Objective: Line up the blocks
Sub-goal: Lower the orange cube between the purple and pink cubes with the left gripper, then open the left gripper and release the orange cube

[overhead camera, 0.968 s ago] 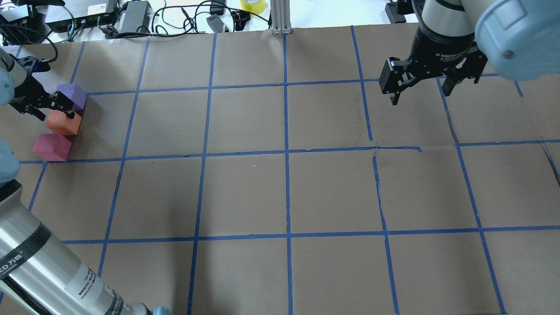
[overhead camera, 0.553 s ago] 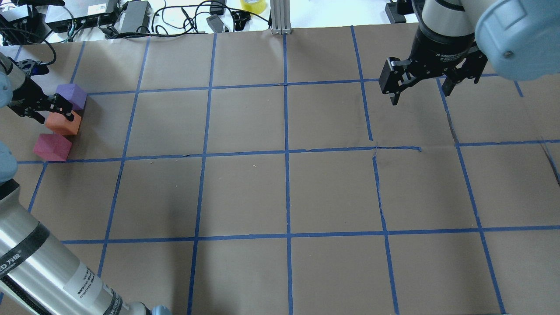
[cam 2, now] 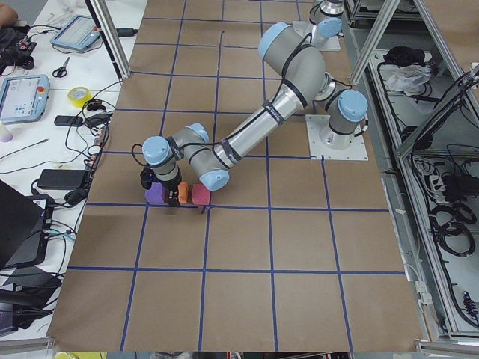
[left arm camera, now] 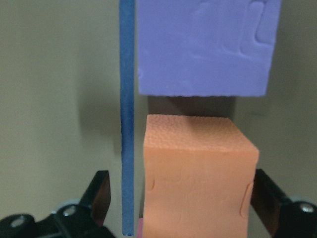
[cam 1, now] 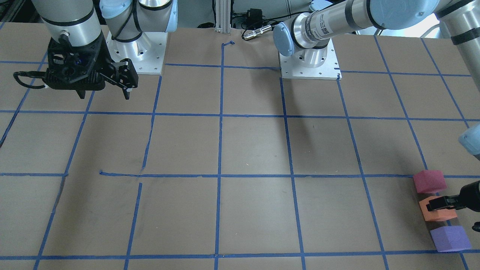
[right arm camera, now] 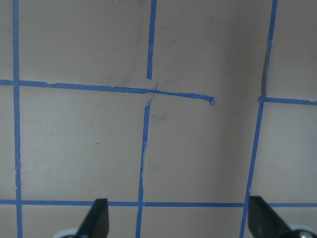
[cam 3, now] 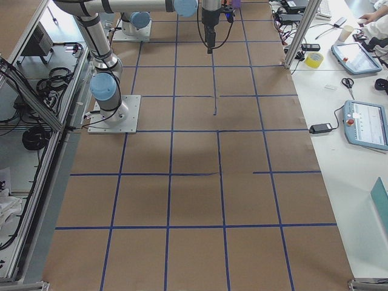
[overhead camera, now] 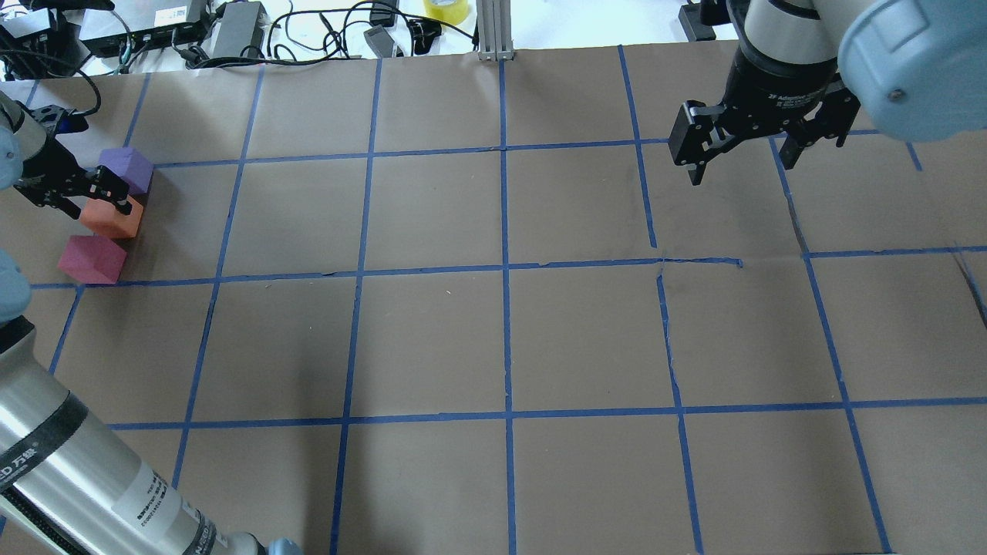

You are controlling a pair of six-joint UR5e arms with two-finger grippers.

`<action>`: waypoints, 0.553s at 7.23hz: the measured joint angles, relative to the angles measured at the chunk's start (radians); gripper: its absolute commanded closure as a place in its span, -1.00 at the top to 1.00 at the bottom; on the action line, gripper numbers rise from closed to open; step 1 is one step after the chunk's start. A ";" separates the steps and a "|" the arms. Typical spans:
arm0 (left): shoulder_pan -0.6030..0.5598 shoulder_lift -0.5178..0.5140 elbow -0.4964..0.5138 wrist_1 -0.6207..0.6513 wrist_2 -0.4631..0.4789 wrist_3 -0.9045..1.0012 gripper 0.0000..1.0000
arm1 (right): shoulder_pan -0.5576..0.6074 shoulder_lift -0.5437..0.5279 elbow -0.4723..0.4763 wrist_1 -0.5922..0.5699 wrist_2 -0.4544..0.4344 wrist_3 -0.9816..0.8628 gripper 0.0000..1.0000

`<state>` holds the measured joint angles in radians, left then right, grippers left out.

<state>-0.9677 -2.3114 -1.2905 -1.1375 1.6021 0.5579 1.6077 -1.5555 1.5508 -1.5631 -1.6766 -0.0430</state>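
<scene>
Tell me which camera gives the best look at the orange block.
Left wrist-mounted: the orange block is large in the frame, texture sharp. Overhead and front-facing show it small, partly under the left gripper; exterior left, a speck; exterior right, too far to tell; right wrist-mounted, nothing.

Grainy matte foam orange block (left arm camera: 195, 178), matte paper tabletop (overhead camera: 432, 347)

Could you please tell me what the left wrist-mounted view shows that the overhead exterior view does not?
Only the wrist view shows the gap between the orange block and the purple block, and the left gripper open, its fingers flanking the orange one. Only the overhead shows the pinkish-red block whole and the right gripper, open, far across the table. Both show the orange and purple blocks at the left gripper.
</scene>
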 measured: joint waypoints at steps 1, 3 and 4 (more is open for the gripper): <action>0.000 0.001 0.001 0.003 0.002 0.002 1.00 | 0.000 0.000 0.000 0.000 0.000 0.000 1.00; -0.013 0.032 0.003 -0.006 0.002 0.004 1.00 | 0.000 0.000 0.000 0.000 0.000 0.000 1.00; -0.028 0.074 0.004 -0.040 0.000 0.003 1.00 | 0.000 0.000 0.000 0.000 0.000 0.000 1.00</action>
<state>-0.9962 -2.2375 -1.2860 -1.1778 1.6016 0.5613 1.6076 -1.5555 1.5508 -1.5631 -1.6766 -0.0429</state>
